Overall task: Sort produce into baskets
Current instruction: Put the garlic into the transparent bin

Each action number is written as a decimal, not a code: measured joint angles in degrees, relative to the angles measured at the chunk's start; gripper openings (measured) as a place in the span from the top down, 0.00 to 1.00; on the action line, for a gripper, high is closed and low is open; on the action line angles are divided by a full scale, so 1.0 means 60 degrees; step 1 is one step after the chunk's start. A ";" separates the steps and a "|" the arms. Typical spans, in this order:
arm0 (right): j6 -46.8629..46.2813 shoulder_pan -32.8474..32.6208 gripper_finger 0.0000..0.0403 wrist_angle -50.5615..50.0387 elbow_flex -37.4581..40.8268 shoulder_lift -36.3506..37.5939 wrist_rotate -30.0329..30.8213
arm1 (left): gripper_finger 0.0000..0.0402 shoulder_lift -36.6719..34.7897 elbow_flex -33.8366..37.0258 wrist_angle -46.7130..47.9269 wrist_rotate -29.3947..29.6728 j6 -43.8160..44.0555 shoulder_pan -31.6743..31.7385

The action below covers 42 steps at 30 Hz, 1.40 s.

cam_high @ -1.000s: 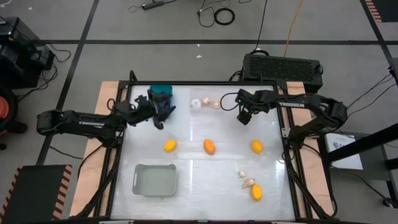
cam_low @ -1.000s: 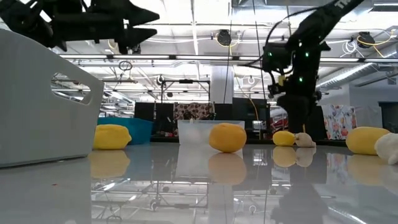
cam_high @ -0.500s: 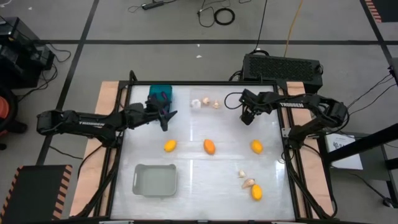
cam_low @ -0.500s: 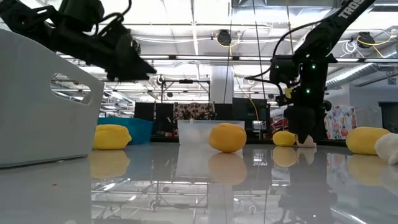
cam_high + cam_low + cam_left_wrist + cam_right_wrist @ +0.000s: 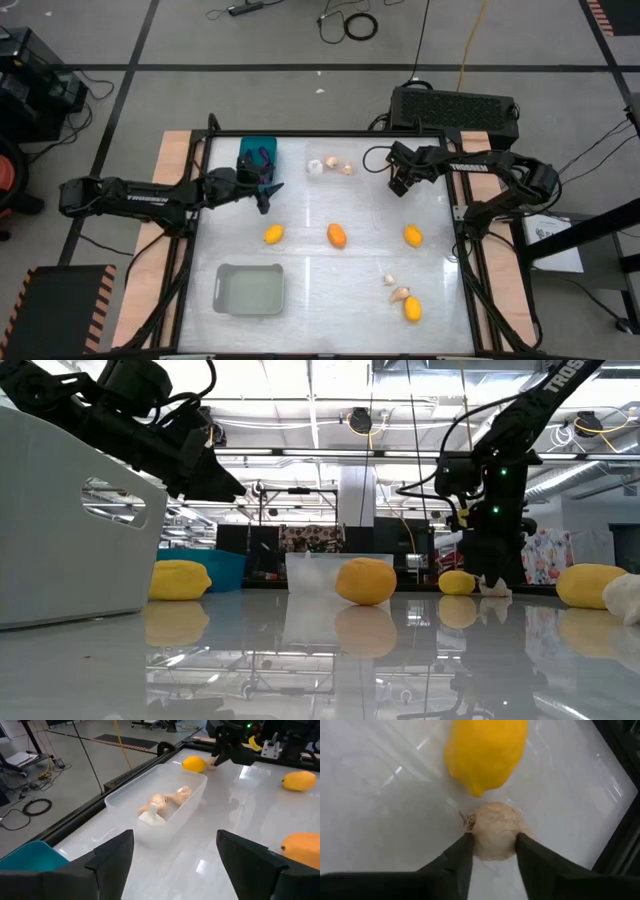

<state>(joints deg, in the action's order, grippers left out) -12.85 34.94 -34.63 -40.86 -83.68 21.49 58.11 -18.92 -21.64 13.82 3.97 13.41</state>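
Where the worktop (image 5: 320, 270) meets its far right edge, the right hand (image 5: 400, 185) is down at the surface. Its two fingers (image 5: 460, 857) press against either side of a garlic (image 5: 494, 830), so it grips the bulb, which sits on the worktop. A lemon (image 5: 485, 752) lies just beyond the garlic, close to it; whether they touch I cannot tell.

The left hand (image 5: 266, 188) hangs above the worktop just beside the teal basket (image 5: 257, 150) at the far left. Its fingers (image 5: 112, 852) are spread wide and hold nothing. It faces the clear basket (image 5: 125, 795), which stands near the far edge between the two hands and has several garlic bulbs (image 5: 167, 800) in it.

Two more lemons (image 5: 337, 235), with an orange-coloured fruit between them, lie in a row across the middle of the worktop, well apart from each other. A fourth (image 5: 412, 309) lemon is near the front right, with two loose garlic pieces (image 5: 398, 293) just beside it. The grey basket (image 5: 250, 289) stands at the front left.
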 joint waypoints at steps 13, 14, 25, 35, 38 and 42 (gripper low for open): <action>-0.1385 -0.1010 0.81 -0.1000 -0.0770 0.1025 -0.0531 | 0.28 0.0000 0.0000 -0.0011 0.0004 0.0007 0.0000; -0.1492 -0.1161 0.81 -0.0993 -0.0912 0.1170 -0.0661 | 0.28 0.0000 0.0000 -0.0012 0.0007 0.0007 0.0000; -0.1300 -0.2437 0.83 0.3106 -0.1541 0.1324 -0.1910 | 0.28 0.0000 0.0000 -0.0012 0.0004 0.0007 0.0000; -0.0834 -0.2495 0.83 0.6164 -0.1541 -0.0589 -0.2699 | 0.28 0.0000 0.0000 -0.0012 0.0000 0.0011 0.0002; -0.0815 -0.2433 0.83 0.6244 -0.1541 -0.0712 -0.2607 | 0.28 0.0000 0.0000 -0.0008 0.0000 0.0011 0.0000; -0.0808 -0.2285 0.83 0.6058 -0.1713 -0.0660 -0.2567 | 0.28 0.0000 0.0000 -0.0012 0.0000 0.0011 0.0000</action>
<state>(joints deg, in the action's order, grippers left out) -17.70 21.23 1.72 -51.14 -87.64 6.09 58.11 -18.92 -21.71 13.82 4.03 13.41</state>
